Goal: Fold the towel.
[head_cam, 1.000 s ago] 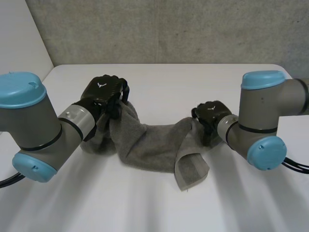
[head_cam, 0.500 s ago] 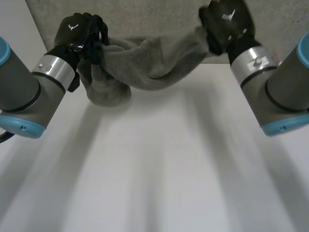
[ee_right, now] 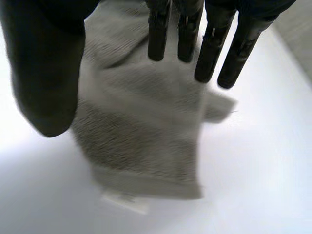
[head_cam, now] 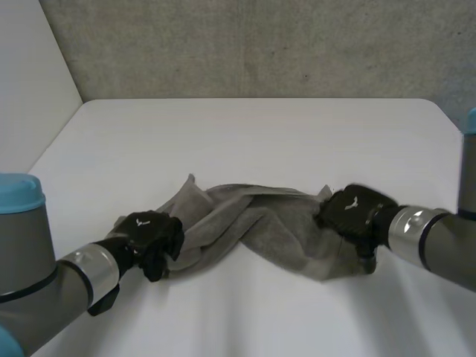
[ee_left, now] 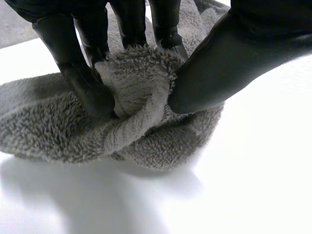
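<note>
A grey towel [head_cam: 253,223] lies bunched and twisted on the white table [head_cam: 245,141], stretched between my two hands. My left hand [head_cam: 149,234] is at the towel's left end. In the left wrist view its fingers [ee_left: 87,83] and thumb pinch a fold of the towel [ee_left: 136,122] just above the table. My right hand [head_cam: 353,216] is over the towel's right end. In the right wrist view its fingers [ee_right: 209,53] are straight and apart from the thumb, and the towel's end [ee_right: 141,126] lies flat under them, with a white label [ee_right: 124,201] at its hem.
A grey concrete wall [head_cam: 260,44] rises behind the table's far edge. Bare white tabletop stretches beyond the towel and in front of it.
Both hands came down from high at the back to the near part of the table, and the towel now lies on it. The right hand has opened and released its end.
</note>
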`<control>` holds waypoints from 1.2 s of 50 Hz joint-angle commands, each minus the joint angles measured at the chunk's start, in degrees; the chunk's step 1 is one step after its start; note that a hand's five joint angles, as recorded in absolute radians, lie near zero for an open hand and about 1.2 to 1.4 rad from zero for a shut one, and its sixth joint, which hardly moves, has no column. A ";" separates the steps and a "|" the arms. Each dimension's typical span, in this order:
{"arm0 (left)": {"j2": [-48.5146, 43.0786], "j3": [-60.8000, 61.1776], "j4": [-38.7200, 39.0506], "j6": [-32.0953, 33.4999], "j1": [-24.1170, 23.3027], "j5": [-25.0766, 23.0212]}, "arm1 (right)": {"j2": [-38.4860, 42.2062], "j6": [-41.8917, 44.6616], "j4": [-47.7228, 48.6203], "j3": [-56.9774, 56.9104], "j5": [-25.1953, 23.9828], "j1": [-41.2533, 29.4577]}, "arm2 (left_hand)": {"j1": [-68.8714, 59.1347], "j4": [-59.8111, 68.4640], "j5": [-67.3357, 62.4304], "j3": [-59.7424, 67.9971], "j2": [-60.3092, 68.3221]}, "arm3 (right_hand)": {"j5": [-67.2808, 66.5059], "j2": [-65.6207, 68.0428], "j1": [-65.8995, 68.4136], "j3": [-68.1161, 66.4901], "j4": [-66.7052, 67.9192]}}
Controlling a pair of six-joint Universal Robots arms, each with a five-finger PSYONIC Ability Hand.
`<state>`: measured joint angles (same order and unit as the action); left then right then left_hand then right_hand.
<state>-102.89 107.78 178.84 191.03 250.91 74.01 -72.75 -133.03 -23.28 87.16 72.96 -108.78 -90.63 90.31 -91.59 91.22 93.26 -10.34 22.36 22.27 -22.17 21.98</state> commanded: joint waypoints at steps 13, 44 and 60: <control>7.79 -1.61 4.06 0.75 -0.33 0.87 | 7.87 -25.07 9.92 -10.42 0.60 -0.64 | 49.12 -48.80 60.09 -49.72 -51.76 | 1.51 -3.53 -3.44 3.35 -3.15; 10.43 1.47 1.25 0.75 -0.68 2.80 | 31.00 -38.53 9.31 -28.71 0.25 -0.73 | 46.94 -46.62 57.90 -47.53 -49.57 | -0.85 -1.17 -1.08 0.99 -0.79; 11.75 5.69 1.60 -3.82 -7.36 6.06 | 32.76 -40.55 9.31 -30.12 -1.77 -0.82 | 49.97 -49.64 60.93 -50.56 -52.60 | -43.07 41.05 41.14 -41.23 41.43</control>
<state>-89.65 113.55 178.96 190.25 246.00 77.76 -40.09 -172.84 -13.97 57.08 72.19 -109.59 -47.61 48.16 -46.89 47.30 47.27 -39.76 50.09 50.62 -49.86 49.72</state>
